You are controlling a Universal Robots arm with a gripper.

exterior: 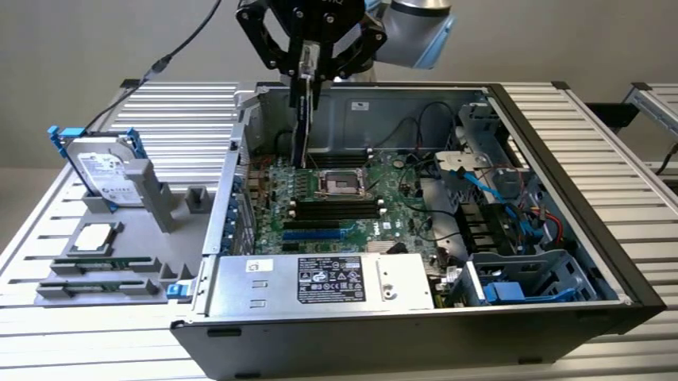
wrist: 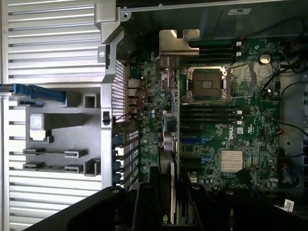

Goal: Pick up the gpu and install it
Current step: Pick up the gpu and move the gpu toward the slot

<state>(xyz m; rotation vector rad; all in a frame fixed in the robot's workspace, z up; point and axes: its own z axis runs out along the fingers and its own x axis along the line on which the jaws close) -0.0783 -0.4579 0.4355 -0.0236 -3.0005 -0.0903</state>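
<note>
The gpu (exterior: 303, 119) hangs edge-down inside the open computer case (exterior: 572, 198), above the far left part of the green motherboard (exterior: 350, 198), beside the case's rear wall. My gripper (exterior: 313, 70) is shut on its upper edge, over the inside of the case. In the wrist view the gpu (wrist: 169, 159) runs edge-on away from my gripper (wrist: 169, 197), and its silvery end bracket (wrist: 179, 42) hovers over the board beside the CPU socket (wrist: 206, 84). Its lower edge looks a little above the board; contact cannot be told.
On the exterior view's left, a grey fixture (exterior: 117, 270) holds a silver hard drive with blue rails (exterior: 104, 171), a CPU chip (exterior: 94, 236) and memory sticks (exterior: 101, 264). The power supply (exterior: 317, 282) fills the case's near side. Cables (exterior: 498, 206) and a drive cage (exterior: 529, 274) crowd the right.
</note>
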